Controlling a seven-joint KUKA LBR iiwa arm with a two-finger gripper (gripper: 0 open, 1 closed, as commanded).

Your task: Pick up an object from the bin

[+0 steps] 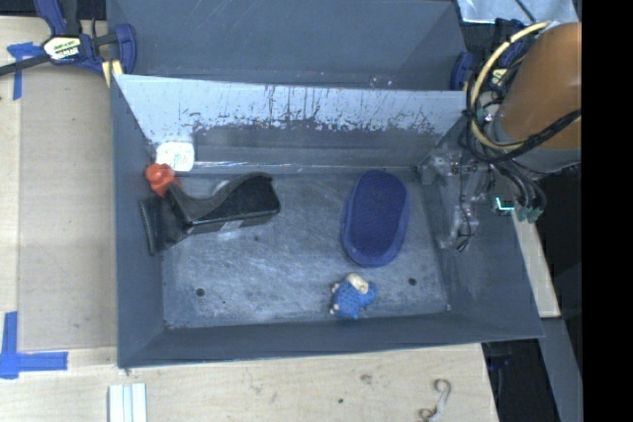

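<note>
The end effector [461, 212] hangs close to the right wall of the bin [297, 44], just right of the blue oval brush [375, 216]; spread or pressed together, I cannot tell. Bare floor opens left of the brush.

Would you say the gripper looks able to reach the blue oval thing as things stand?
Probably yes. The gripper hangs by the right wall of the bin, just right of the blue oval thing, which lies on the bin floor; nothing stands between them.
</note>
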